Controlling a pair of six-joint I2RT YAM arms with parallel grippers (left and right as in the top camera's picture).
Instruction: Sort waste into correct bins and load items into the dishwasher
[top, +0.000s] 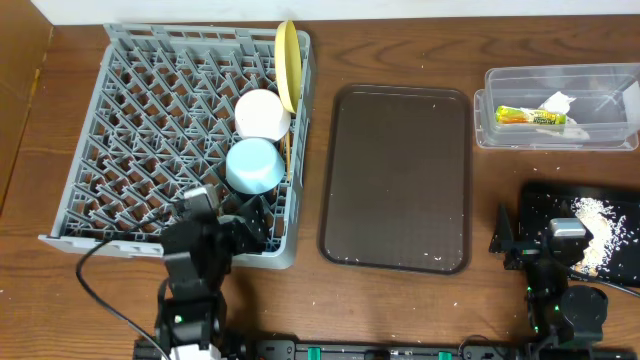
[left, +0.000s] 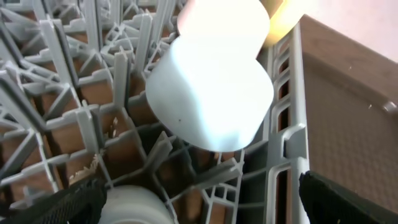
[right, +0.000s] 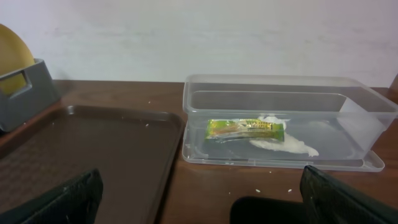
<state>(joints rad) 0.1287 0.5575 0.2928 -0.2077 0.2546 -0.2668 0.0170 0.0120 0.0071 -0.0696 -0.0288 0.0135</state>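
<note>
The grey dishwasher rack (top: 150, 130) holds an upright yellow plate (top: 288, 60), a white bowl (top: 262, 113) and a light blue bowl (top: 253, 165). My left gripper (top: 240, 222) hovers open over the rack's front right corner. In the left wrist view the blue bowl (left: 211, 93) lies ahead and a small white cup (left: 134, 205) sits in the rack near the left finger (left: 68, 202). The clear tub (top: 560, 135) contains the green-and-yellow wrapper (right: 245, 129) and white tissue (right: 283, 144). Crumbs (top: 595, 225) lie in the black bin (top: 540, 200). My right gripper (top: 535, 245) is open beside it, holding nothing.
A dark brown serving tray (top: 395, 180) lies between the rack and the bins, with a few crumbs on it. Small crumbs dot the wooden table (right: 261, 186) in front of the tub. The table's left edge runs close to the rack.
</note>
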